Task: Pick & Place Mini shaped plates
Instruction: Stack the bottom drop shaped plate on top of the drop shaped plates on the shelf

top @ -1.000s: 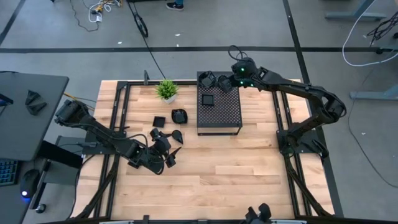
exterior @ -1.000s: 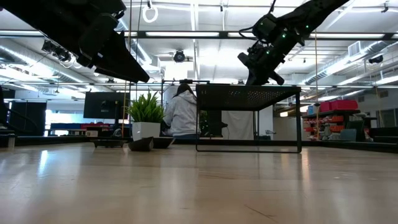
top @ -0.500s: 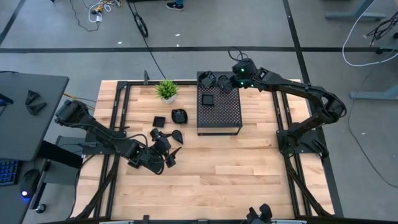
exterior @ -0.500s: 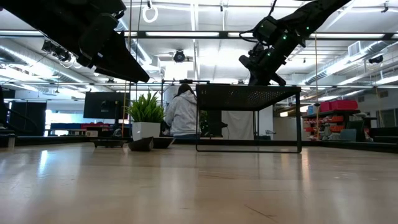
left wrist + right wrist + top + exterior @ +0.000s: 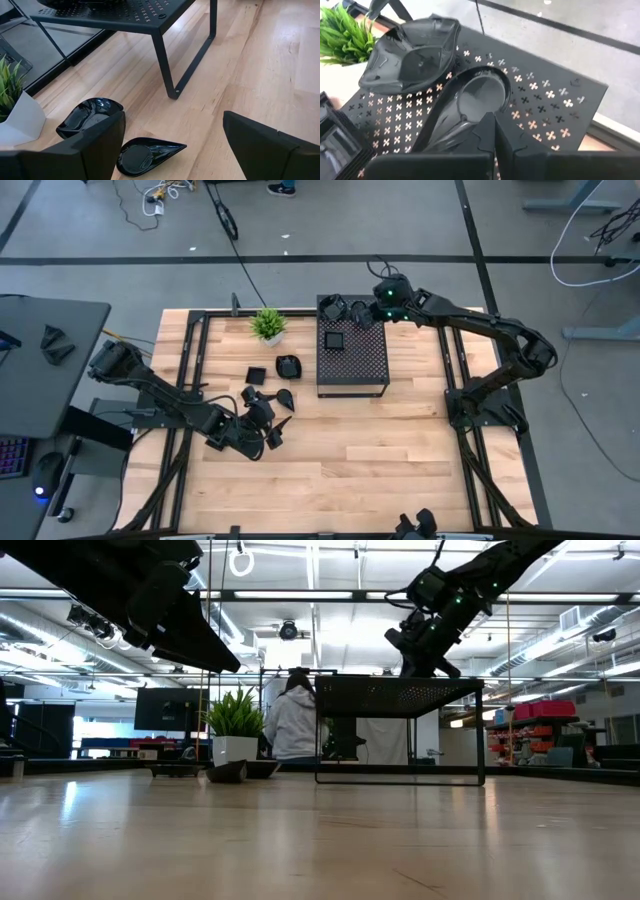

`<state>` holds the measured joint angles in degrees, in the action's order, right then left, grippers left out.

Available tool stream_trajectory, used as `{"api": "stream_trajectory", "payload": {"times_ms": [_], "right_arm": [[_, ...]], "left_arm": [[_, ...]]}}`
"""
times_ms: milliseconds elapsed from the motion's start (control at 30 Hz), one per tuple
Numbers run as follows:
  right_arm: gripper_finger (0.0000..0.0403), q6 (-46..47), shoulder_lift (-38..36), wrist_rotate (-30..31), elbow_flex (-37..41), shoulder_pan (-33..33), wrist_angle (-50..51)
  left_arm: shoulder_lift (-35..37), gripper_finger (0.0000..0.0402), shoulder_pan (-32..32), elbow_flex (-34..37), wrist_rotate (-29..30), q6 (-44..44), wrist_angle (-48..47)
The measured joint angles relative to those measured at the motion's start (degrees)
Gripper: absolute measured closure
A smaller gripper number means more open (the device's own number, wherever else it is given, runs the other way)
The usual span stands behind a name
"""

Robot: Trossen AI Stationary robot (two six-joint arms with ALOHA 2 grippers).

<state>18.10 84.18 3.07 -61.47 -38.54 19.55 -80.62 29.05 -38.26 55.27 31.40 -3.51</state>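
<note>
High view: wood table (image 5: pixel 400 450) with the black perforated box (image 5: pixel 352 358) standing just past centre toward 12 o'clock. No readable brand, label or writing in any view.

Left arm lies low across the table's 8 o'clock area; left gripper (image 5: pixel 268 432) sits near centre-left, jaws wide open, holding nothing. Right arm reaches in from 3 o'clock up to the box's far edge; right gripper (image 5: pixel 362 314) is over the 12 o'clock end of the box top, jaws closed together.

Potted plant (image 5: pixel 268 325) is at the box's 10 o'clock, near the table's far edge.

Mini shaped plates: 1 square plate (image 5: pixel 335 339) on the box top, 2 more at the box's far edge under the right gripper. On the table at the box's 9 o'clock: rounded dish (image 5: pixel 288 366), small square plate (image 5: pixel 256 375), teardrop plate (image 5: pixel 284 397) next to the left gripper.

Left wrist view adds: teardrop plate (image 5: pixel 145 155) lies on the wood between the open fingers (image 5: pixel 90 145), apart from both; rounded dish (image 5: pixel 90 113) just beyond it; box leg (image 5: pixel 167 65) behind.

Right wrist view adds: teardrop plate (image 5: pixel 470 107) right at the closed fingertips (image 5: pixel 492 135), touching or nearly, can't tell if pinched; a leaf-shaped plate (image 5: pixel 415 52) beside it on the perforated top.

Low view: only a person (image 5: pixel 292 720) seated behind the box, back turned.
</note>
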Motion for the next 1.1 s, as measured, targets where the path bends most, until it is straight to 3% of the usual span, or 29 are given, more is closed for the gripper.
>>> {"api": "stream_trajectory", "payload": {"times_ms": [300, 467, 633, 800, 867, 1100], "right_arm": [[0.0397, -2.8, -0.5, -1.0, 0.0, 1.3, -2.1], [0.0398, -5.4, -2.0, 0.0, 0.0, 6.3, -3.6], [0.04, -7.9, -2.2, 7.2, 0.0, 18.0, -3.1], [0.04, -7.9, -2.2, 19.7, 0.0, 27.9, -3.8], [0.04, -6.5, -2.5, 21.9, 0.0, 28.1, -3.8], [0.04, -1.8, -2.5, 20.7, 0.0, 24.5, -1.0]], "left_arm": [[0.0, 0.006, 0.0, 0.0, 0.0, 0.0, 0.0], [0.0, 0.006, 0.3, 0.0, 0.0, 0.0, 0.0], [0.0, 0.006, 2.1, 0.0, 0.0, -0.6, 0.0], [0.0, 0.006, 4.4, 0.0, 0.3, -0.5, 0.6], [0.0, 0.006, 4.8, 0.0, 0.5, -0.5, 0.6], [0.0, 0.006, 4.9, 0.0, 0.5, 1.0, 0.7]]}}
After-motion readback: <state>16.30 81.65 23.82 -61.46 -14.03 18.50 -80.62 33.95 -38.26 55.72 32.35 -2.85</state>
